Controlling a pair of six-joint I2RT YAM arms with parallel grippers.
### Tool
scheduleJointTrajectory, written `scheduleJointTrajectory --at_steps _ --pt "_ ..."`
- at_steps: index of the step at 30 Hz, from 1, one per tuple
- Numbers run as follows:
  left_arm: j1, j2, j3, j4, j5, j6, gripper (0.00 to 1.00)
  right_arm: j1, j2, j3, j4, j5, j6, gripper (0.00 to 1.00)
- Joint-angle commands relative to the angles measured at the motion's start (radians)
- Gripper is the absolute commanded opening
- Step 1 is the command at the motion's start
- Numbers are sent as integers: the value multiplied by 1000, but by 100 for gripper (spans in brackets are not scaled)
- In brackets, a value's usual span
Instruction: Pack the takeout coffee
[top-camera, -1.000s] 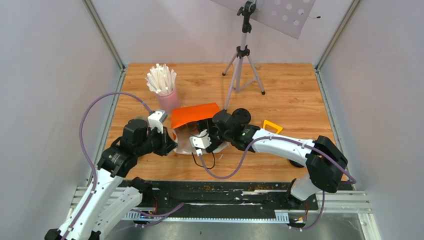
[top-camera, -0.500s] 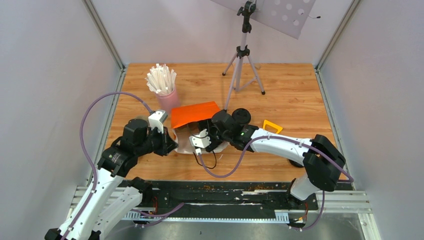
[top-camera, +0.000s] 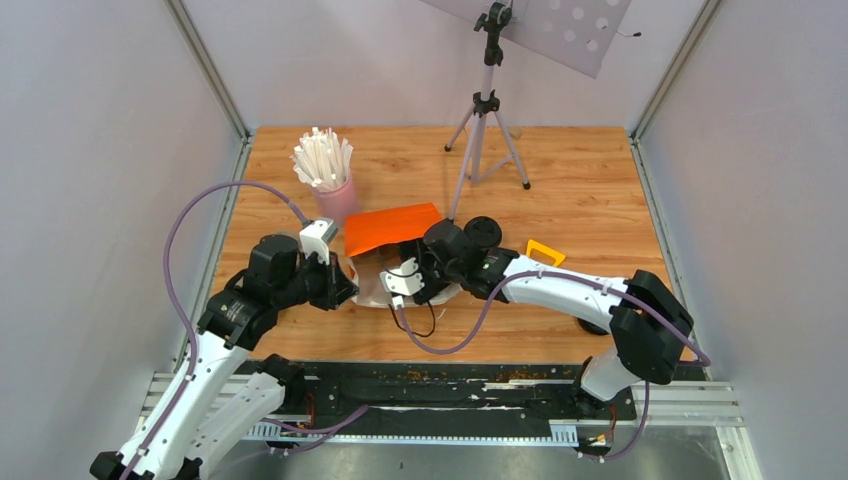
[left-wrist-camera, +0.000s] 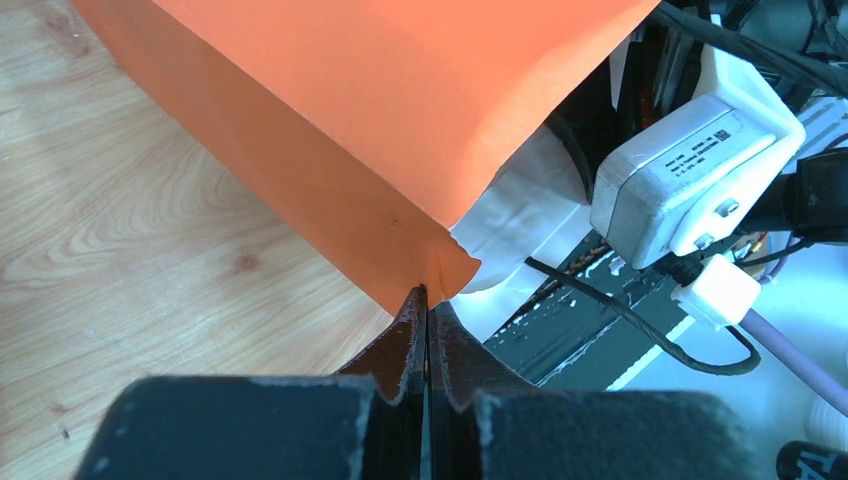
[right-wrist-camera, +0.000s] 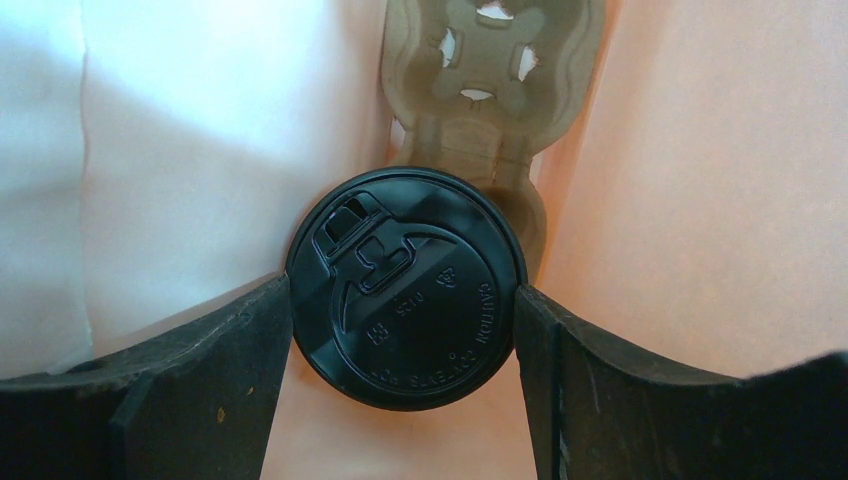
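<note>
An orange paper bag (top-camera: 392, 228) lies on its side on the wooden table, its mouth facing the arms. My left gripper (left-wrist-camera: 428, 295) is shut on the bag's (left-wrist-camera: 380, 110) lower corner at the mouth. My right gripper (right-wrist-camera: 403, 300) reaches inside the bag. Its two fingers press on opposite sides of the black round lid (right-wrist-camera: 405, 270) of the takeout coffee; the cup below the lid is hidden. Just beyond the lid, a grey-brown pulp cup tray (right-wrist-camera: 490, 90) lies inside the bag. From above, the bag and the right wrist hide the coffee.
A pink cup of white sticks (top-camera: 335, 195) stands behind the bag's left end. A tripod (top-camera: 487, 130) stands at the back. A small yellow-orange piece (top-camera: 545, 252) lies just behind the right arm. White paper (left-wrist-camera: 520, 215) shows at the bag's mouth.
The left arm has edged slightly right with the bag's corner. The right gripper stays inside the bag on the coffee.
</note>
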Motion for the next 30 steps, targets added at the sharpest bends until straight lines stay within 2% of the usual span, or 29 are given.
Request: scheduleJointTrajectory --at_steps 1,5,7,12,20,30 --pt "2 3 40 36 15 -8 3 -4 -54 40 -79 -23 26 70" --pt "2 3 36 42 14 -11 3 -4 -68 44 -105 -19 23 75" --pt "2 3 32 44 13 -11 3 -4 -72 50 -113 -17 23 72" --pt "2 0 18 58 9 -17 3 -8 -70 47 -100 -26 27 46" --pt "2 4 5 70 21 -26 3 -20 -82 1 22 -65 41 47" --pt "2 20 6 83 26 -35 3 -14 -115 51 0 -141 80 48"
